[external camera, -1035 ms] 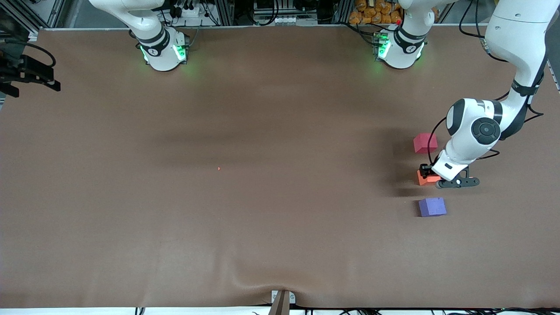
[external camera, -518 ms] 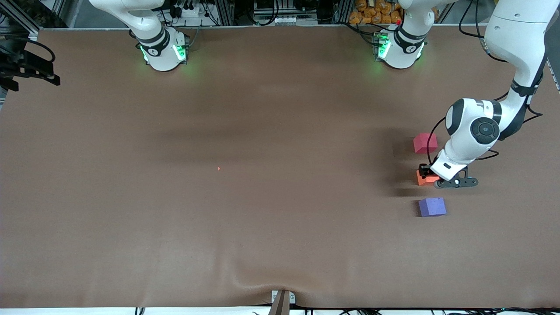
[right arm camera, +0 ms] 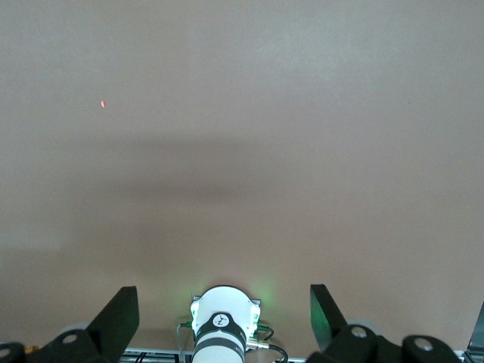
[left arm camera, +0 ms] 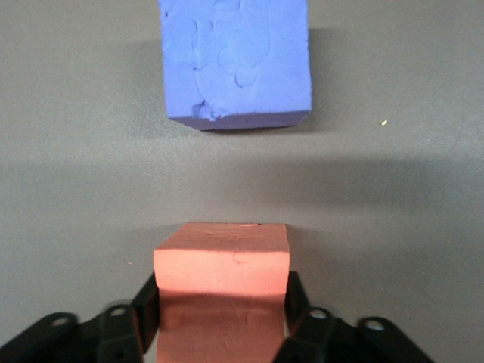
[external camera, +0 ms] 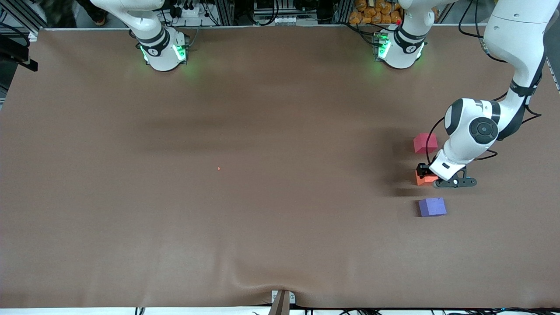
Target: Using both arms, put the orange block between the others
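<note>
My right gripper (right arm camera: 224, 314) hangs with fingers (right arm camera: 117, 314) spread wide above the bare brown table (right arm camera: 249, 136); a green-lit white arm base (right arm camera: 221, 325) shows between them

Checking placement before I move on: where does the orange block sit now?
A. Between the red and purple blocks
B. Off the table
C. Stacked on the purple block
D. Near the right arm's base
A: the orange block sits on the table between the red block and the purple block, at the left gripper.
</note>
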`<state>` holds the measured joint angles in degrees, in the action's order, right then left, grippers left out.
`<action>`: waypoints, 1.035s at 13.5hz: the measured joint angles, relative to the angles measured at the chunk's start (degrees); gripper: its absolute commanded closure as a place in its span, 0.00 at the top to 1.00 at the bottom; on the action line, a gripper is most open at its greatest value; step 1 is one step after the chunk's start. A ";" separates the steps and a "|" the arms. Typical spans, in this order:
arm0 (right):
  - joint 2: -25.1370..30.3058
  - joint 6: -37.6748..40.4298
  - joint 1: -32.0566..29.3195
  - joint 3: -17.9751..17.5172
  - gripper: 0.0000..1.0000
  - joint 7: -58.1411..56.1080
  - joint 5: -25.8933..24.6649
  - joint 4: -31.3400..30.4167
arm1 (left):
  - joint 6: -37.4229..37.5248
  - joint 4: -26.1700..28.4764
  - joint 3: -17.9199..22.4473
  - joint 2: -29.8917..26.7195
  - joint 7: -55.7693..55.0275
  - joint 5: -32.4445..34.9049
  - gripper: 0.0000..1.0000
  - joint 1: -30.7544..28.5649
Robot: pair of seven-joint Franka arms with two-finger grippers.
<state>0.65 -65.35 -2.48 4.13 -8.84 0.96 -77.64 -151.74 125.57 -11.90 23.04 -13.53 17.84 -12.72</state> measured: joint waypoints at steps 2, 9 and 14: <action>0.01 1.42 -0.24 0.01 1.00 0.00 -0.01 -0.46 | -0.19 -0.84 -0.44 -0.15 -0.02 0.00 1.00 -0.03; -0.07 1.56 -0.11 -4.12 1.00 0.17 -1.29 -0.18 | 20.82 -15.60 -6.64 -7.34 -0.60 -3.57 1.00 -0.09; -0.18 1.17 -0.10 -4.07 1.00 0.17 -1.38 0.49 | 50.75 -35.99 -12.12 -10.72 -0.59 -5.37 1.00 -0.06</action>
<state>0.47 -64.18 -2.59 0.05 -8.68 -0.42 -77.15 -100.99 89.58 -24.02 12.32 -14.12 12.47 -12.78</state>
